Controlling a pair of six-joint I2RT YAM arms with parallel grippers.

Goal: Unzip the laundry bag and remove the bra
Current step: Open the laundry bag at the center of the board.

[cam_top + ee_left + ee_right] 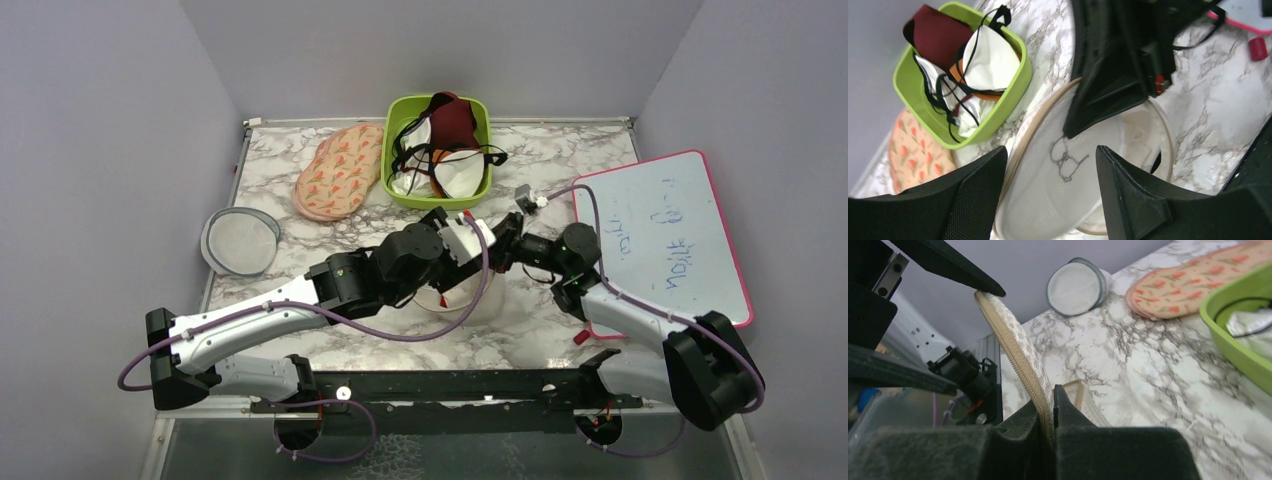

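Step in hand: opening the bag (1048, 200), bra not out yet. The bag sits mid-table (590, 160) under both grippers, white face with the black mark turned up. The right gripper (1048, 410) is pinched tight on the bag's zip rim and holds that strip up on edge, teeth showing. The zip looks at least partly undone to me, how far round I cannot tell. The left gripper (1050, 150) is open, one finger on each side of the bag, gripping nothing. I can't pick out the bra. It is probably inside the bag, where a dark strap-like bit shows at the far rim in the left wrist view.

Next move, my guess: right lets go of the rim, while left either takes the opposite edge to spread the mouth or goes in for the bra. It needs a clean pinch on fabric, not mesh, or the whole bag lifts.

Counts:
- bag: 1
- arms: 2
- green bin (394, 160): 1, behind the bag
- maroon garment (453, 118): 1, in the bin
- white cloths (460, 178): 2 or so, with tangled black straps
- floral pads (340, 172): stacked, at least 2
- mesh disc (240, 243): 1
- whiteboard (665, 240): 1
- small red cap (580, 337): 1, beside the whiteboard
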